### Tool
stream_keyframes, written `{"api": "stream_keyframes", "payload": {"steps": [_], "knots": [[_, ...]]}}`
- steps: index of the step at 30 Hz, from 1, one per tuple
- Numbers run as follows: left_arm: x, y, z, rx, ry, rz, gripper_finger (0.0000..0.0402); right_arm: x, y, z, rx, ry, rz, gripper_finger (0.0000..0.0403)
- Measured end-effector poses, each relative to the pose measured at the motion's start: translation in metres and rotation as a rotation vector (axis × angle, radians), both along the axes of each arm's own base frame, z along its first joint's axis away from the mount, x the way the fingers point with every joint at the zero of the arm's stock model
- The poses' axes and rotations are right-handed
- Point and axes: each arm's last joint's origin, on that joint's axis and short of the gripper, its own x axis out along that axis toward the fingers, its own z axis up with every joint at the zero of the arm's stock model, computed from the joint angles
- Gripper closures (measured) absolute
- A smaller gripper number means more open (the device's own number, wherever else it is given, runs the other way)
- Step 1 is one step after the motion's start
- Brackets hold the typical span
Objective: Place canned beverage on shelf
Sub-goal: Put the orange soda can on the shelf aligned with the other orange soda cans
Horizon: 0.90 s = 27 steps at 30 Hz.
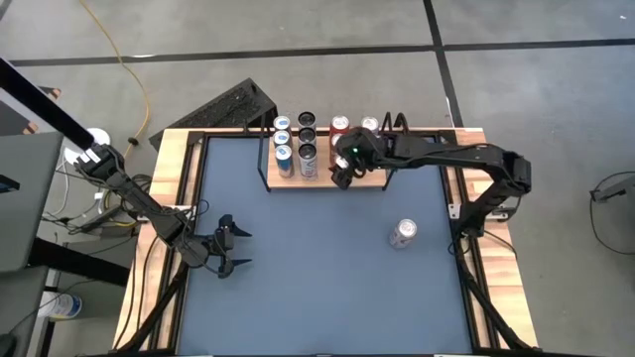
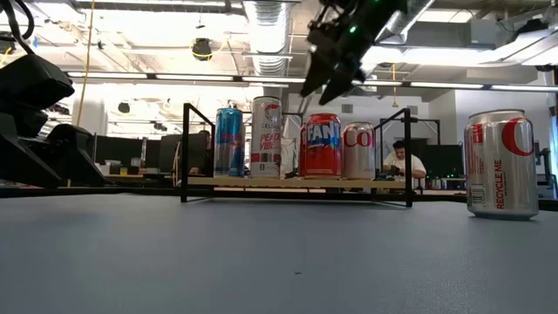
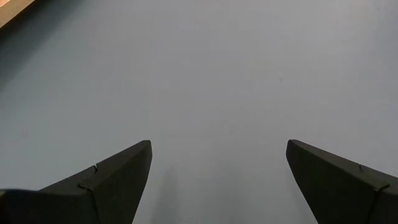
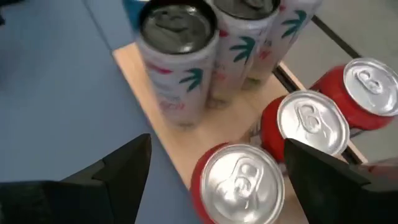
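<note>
The right gripper (image 1: 343,171) hung spread and empty above the shelf's (image 1: 372,181) front edge, over a red can (image 4: 239,183). A silver can (image 1: 402,233) stood on open table well clear of the shelf. Far off, the left gripper (image 1: 234,248) waited, spread.

On the counter (image 1: 317,288), the shelf (image 1: 372,178) sits at the far edge with cans in rows. The right end effector (image 1: 343,171) hovers open over its front. A silver can (image 1: 402,234) stands alone right of centre. The left end effector (image 1: 234,248) waits open, near left.
</note>
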Motion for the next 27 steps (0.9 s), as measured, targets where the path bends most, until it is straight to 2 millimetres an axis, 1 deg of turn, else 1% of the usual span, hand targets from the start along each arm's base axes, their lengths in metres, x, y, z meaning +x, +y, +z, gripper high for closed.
{"api": "stream_keyframes", "payload": {"steps": [2, 5, 7, 9, 12, 14, 20, 21, 22, 25, 27], "knots": [[0.000, 0.000, 0.000, 0.001, 0.002, 0.000, 0.0040, -0.005, 0.008, 0.009, -0.009, 0.006, -0.002, 0.0058], [0.000, 0.000, 0.000, 0.003, 0.004, 0.000, 0.0040, -0.020, 0.019, 0.017, -0.023, 0.050, -0.007, 0.0060], [-0.001, 0.000, -0.001, 0.009, 0.011, -0.001, 0.0040, -0.029, 0.028, 0.018, -0.064, 0.060, -0.034, 0.0070], [-0.001, 0.001, -0.002, 0.015, 0.018, -0.002, 0.0040, -0.038, 0.036, 0.012, -0.099, 0.078, -0.064, 0.0091], [-0.001, 0.001, -0.002, 0.017, 0.021, -0.001, 0.0040, -0.048, 0.043, 0.002, -0.102, 0.075, -0.100, 0.0141], [-0.001, 0.001, -0.002, 0.017, 0.022, -0.002, 0.0040, -0.051, 0.044, -0.006, -0.085, 0.068, -0.122, 0.0187], [-0.001, 0.001, -0.002, 0.017, 0.022, -0.002, 0.0040, -0.039, 0.043, -0.029, -0.086, 0.108, -0.139, 0.0368], [-0.001, 0.001, -0.002, 0.017, 0.022, -0.002, 0.0040, -0.037, 0.044, -0.032, -0.095, 0.117, -0.143, 0.0385], [-0.001, 0.001, -0.002, 0.017, 0.022, -0.002, 0.0040, -0.036, 0.044, -0.035, -0.106, 0.129, -0.147, 0.0391], [-0.001, 0.001, -0.002, 0.016, 0.021, -0.002, 0.0040, -0.032, 0.044, -0.040, -0.138, 0.147, -0.167, 0.0385], [-0.001, 0.001, -0.002, 0.016, 0.021, -0.002, 0.0040, -0.031, 0.044, -0.040, -0.141, 0.147, -0.171, 0.0388]]}}
